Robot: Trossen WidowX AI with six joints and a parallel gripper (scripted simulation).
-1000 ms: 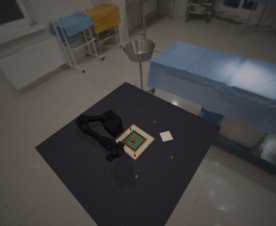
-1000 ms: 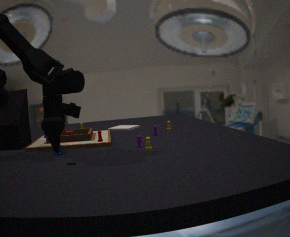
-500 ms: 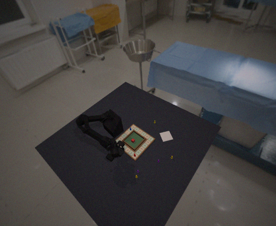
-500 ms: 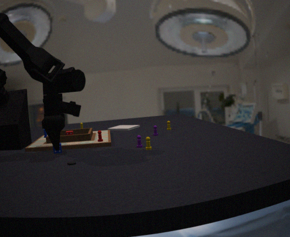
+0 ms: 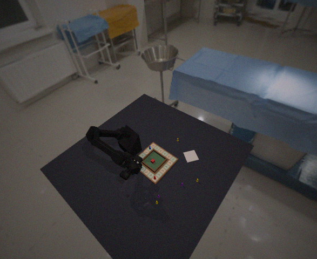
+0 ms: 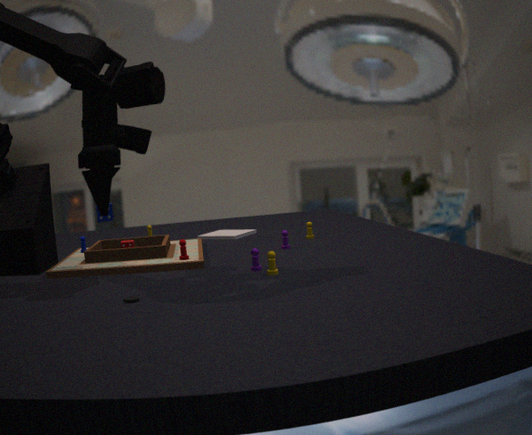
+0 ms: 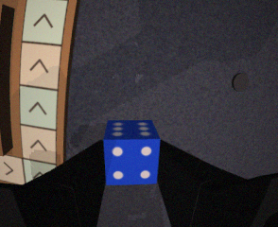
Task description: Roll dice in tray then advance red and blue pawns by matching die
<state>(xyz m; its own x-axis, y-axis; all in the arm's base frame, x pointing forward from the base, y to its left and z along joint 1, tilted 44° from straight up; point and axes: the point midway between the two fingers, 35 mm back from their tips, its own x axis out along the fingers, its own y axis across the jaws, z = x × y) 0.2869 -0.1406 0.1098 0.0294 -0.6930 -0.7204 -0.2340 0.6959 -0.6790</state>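
My gripper (image 6: 105, 211) (image 7: 130, 148) is shut on the blue die (image 6: 104, 216) (image 7: 131, 162), held in the air above the level of the tray walls. In the wrist view the die shows a four face and a six face. In the top view the arm hides the die. The red die (image 5: 152, 161) (image 6: 127, 244) lies in the green-floored tray (image 5: 160, 166) (image 6: 128, 254); its top number is too small to read. The red pawn (image 5: 154, 177) (image 6: 183, 249) stands on the board's arrow track near one corner. The blue pawn (image 5: 149, 147) (image 6: 82, 244) stands on the track near another corner.
Yellow pawns (image 5: 177, 139) (image 5: 197, 180) (image 6: 272, 263) and purple pawns (image 5: 182, 184) (image 6: 255, 259) stand on the table off the board. A white square pad (image 5: 190, 156) (image 6: 228, 233) lies beyond the board. A small dark disc (image 6: 130, 299) (image 7: 240, 81) lies beside the board.
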